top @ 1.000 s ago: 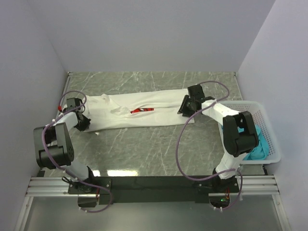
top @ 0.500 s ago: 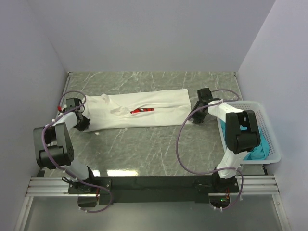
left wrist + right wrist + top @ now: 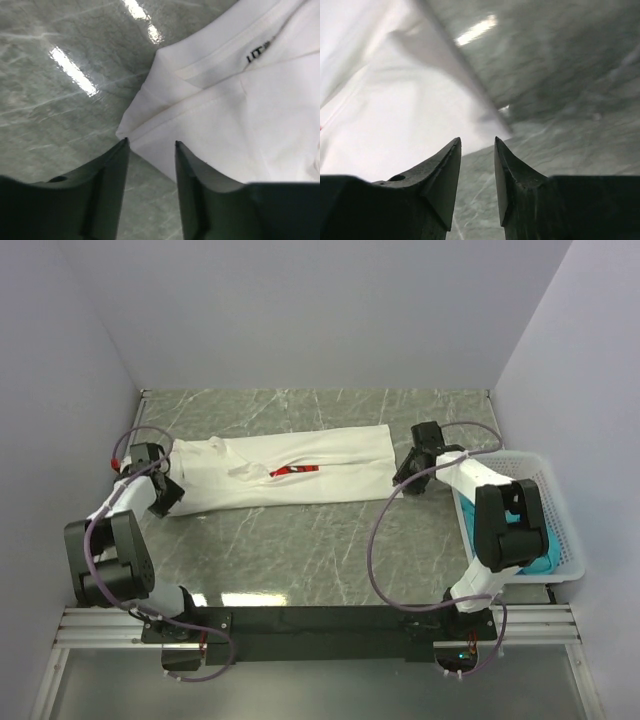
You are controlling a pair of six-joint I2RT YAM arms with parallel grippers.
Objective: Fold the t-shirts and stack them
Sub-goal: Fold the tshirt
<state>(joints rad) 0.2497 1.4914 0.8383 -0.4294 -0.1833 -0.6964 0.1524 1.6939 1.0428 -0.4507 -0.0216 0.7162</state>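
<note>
On the table (image 3: 300, 550), white t-shirt (image 3: 330, 455): folded into a long strip, red print (image 3: 296, 469) peeking out (only a sliver).
Left gripper (image 3: 150, 141): jaws apart, nothing pinched, at the strip's left corner.
Right gripper (image 3: 477, 138): jaws apart, empty, beside the strip's right end.
Teal t-shirt (image 3: 535, 558): bunched in the basket (image 3: 562, 510), far right.

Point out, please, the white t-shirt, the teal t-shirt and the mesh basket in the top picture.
white t-shirt (image 3: 320, 485): top external view, plain cloth near its middle.
teal t-shirt (image 3: 546, 548): top external view, bunched cloth inside the basket.
mesh basket (image 3: 563, 510): top external view, its right wall.
</note>
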